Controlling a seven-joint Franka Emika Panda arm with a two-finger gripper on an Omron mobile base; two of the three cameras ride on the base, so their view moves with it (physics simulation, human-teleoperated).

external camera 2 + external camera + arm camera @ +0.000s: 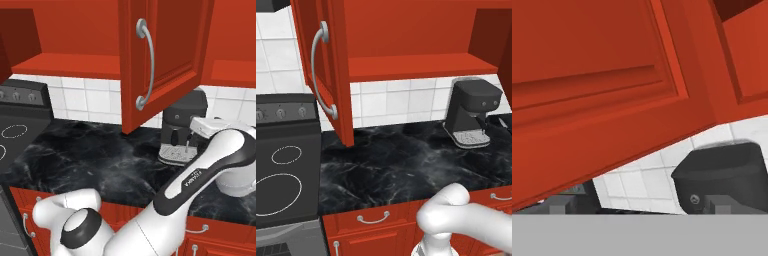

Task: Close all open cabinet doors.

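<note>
1. The white arm reaches toward the right end of the counter; its hand (202, 127) sits just in front of the coffee machine (182, 132), under the lower edge of an open cabinet door (162, 60).
2. The fingertips themselves cannot be made out; the jaws stand wide apart, holding nothing.
3. In the hand view, the red panelled face of that door (602, 85) slants close above the hand, with white wall tiles (647, 177) and the dark coffee machine (722, 175) beyond and below.
4. A second open cabinet door (323, 65), with a curved silver bar handle (318, 70), hangs well off to the hand's left, beside the stove (283, 165).
5. Between the two doors the red shelf (416, 67) is exposed above the black marble counter (401, 160).
</note>
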